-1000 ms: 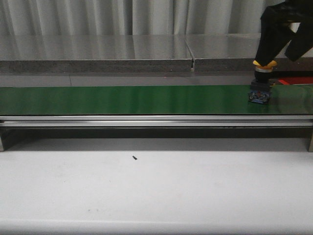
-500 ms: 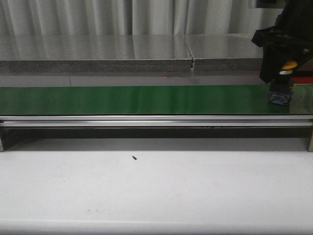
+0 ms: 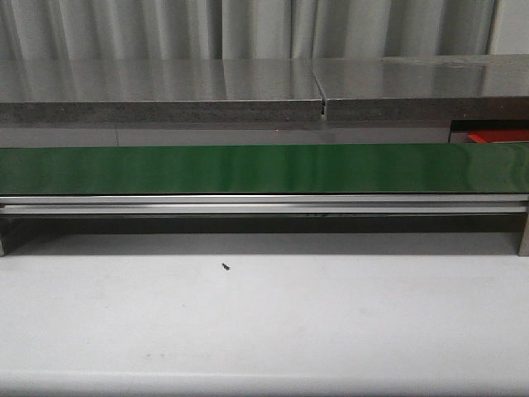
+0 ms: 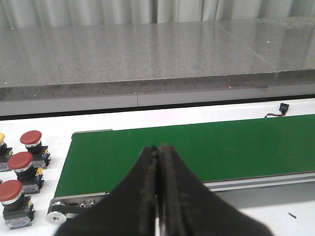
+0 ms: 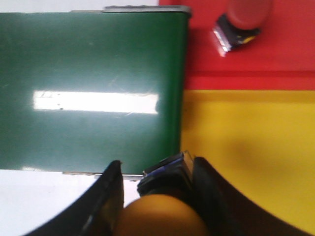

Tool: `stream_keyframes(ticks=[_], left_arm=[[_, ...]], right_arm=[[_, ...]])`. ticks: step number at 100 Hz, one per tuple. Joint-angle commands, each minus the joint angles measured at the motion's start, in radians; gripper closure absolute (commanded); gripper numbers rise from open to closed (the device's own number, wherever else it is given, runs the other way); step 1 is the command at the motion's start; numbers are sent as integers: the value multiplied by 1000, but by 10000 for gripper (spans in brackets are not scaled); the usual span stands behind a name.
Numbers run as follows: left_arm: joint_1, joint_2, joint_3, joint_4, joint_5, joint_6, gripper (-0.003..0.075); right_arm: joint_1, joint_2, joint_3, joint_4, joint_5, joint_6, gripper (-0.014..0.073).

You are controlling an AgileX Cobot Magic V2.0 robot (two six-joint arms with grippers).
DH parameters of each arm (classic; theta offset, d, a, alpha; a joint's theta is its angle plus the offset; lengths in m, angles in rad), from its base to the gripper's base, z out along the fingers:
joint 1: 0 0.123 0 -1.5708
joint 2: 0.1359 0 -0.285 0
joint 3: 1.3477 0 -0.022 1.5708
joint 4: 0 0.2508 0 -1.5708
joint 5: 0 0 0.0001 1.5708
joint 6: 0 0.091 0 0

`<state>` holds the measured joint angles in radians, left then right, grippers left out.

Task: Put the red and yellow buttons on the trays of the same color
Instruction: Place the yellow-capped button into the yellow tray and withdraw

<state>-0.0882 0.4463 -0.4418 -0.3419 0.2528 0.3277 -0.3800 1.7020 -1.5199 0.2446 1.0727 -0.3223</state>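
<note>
My right gripper (image 5: 156, 166) is shut on a yellow button (image 5: 162, 219), its black and blue body (image 5: 166, 178) between the fingers, held over the end of the green belt (image 5: 93, 59) beside the yellow tray (image 5: 251, 152). The red tray (image 5: 275, 54) beyond it holds a red button (image 5: 243, 17). My left gripper (image 4: 158, 148) is shut on nothing, held nearly level, short of the green belt (image 4: 197, 147) and pointing toward it. Off that belt's end stand three red buttons (image 4: 20, 161) and the edge of a yellow button (image 4: 1, 139). Neither gripper shows in the front view.
The front view has the long green belt (image 3: 248, 168) on its aluminium rail (image 3: 248, 204), a grey stone ledge (image 3: 165, 91) behind, a sliver of red tray (image 3: 496, 135) at far right, and a small black screw (image 3: 226, 266) on the white table.
My right arm, carrying the yellow button, moved right along the belt and left the front view.
</note>
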Motion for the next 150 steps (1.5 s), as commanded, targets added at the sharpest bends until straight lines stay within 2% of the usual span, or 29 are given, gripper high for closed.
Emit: stream_keyframes(ticks=[1, 16, 55, 116, 128, 141, 150], left_arm=[[-8, 2, -29, -16, -79, -3, 739], [-8, 2, -29, -16, -79, -3, 739], [-8, 2, -29, -16, -79, -3, 739], [-8, 2, -29, -16, -79, -3, 739], [-8, 2, -29, -16, -79, -3, 739], [-8, 2, -29, -16, -79, -3, 739], [-8, 2, -29, -16, -79, -3, 739]], right_arm=[[-50, -43, -17, 47, -42, -1, 506], [-92, 10, -17, 48, -57, -1, 506], [-92, 192, -17, 43, -107, -1, 506], [-92, 235, -17, 3, -142, -1, 498], [-92, 235, -17, 3, -138, -1, 411], [-92, 235, -17, -2, -128, -1, 181], [-92, 234, -17, -5, -126, -1, 82]])
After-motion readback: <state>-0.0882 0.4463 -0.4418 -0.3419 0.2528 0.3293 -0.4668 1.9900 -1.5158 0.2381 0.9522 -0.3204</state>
